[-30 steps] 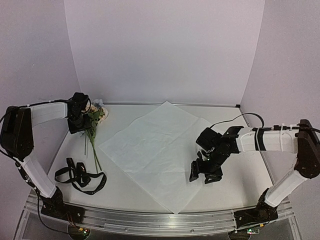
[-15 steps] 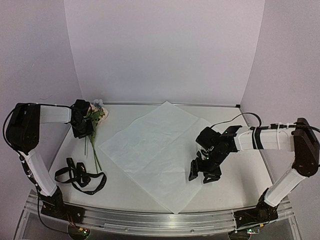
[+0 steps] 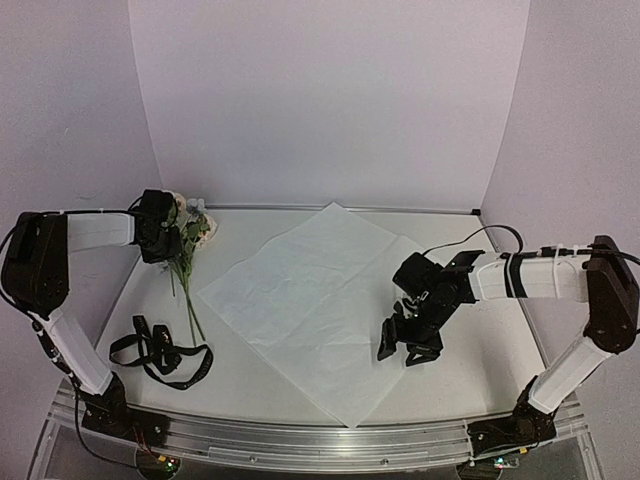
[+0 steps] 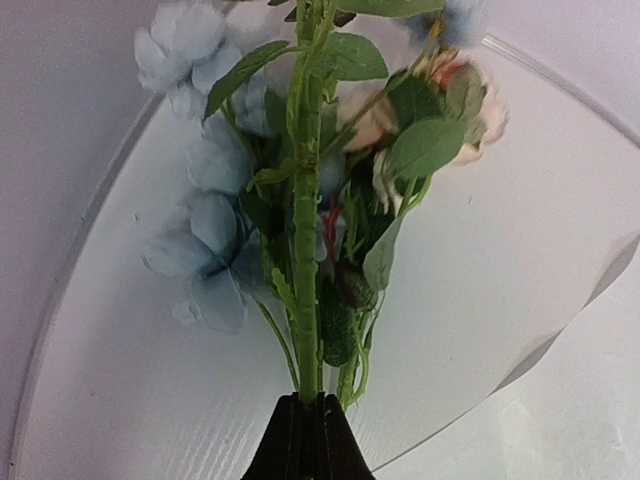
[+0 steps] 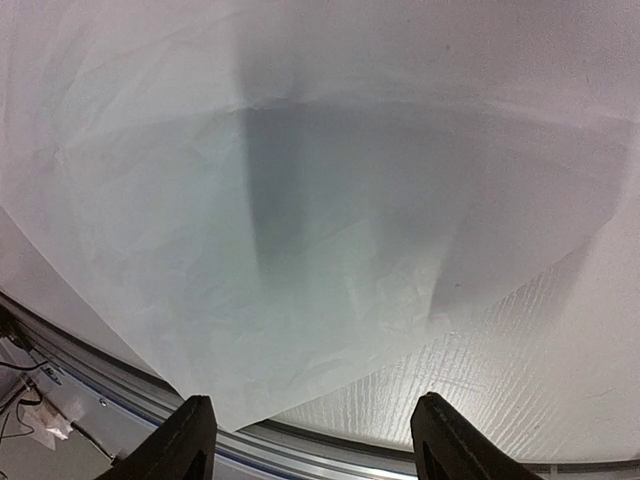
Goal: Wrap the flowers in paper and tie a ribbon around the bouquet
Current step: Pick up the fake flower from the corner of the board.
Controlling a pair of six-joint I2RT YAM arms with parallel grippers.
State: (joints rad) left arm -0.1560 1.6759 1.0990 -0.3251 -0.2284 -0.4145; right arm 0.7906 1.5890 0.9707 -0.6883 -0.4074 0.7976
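**Two Grippers: One Clamped on the Flowers, One Spread over the Paper**

One desk (image 3: 250, 388) carries all the task items.

1. Left gripper (image 3: 160, 228): it is located at the far-left corner of the desk. The wrist view shows the gripper (image 4: 309, 425) with both fingers drawn together on the green stems of the flowers (image 4: 300, 200), just below the leaves and blooms.
2. Flowers (image 3: 190, 238): the peach-cream and pale blue blooms are at the far-left corner, just beside the back wall. The thin stems run from the grip toward the near edge and end close to the left corner of the paper (image 3: 300, 300). The frames do not show whether the blooms rest on the desk or are raised off it.
3. Ribbon (image 3: 160, 352): it lies in loose black loops at the near-left part of the desk, apart from the stems and the paper.
4. Paper: the white sheets lie flat and unfolded on the centre of the desk, with one corner toward each desk edge.
5. Right gripper (image 3: 408, 345): it is located over the right part of the paper. The wrist view shows the gripper (image 5: 318, 432) with its fingers (image 5: 190, 440) well apart and nothing between them; the paper (image 5: 350, 200) lies below. Contact with the sheet cannot be determined.
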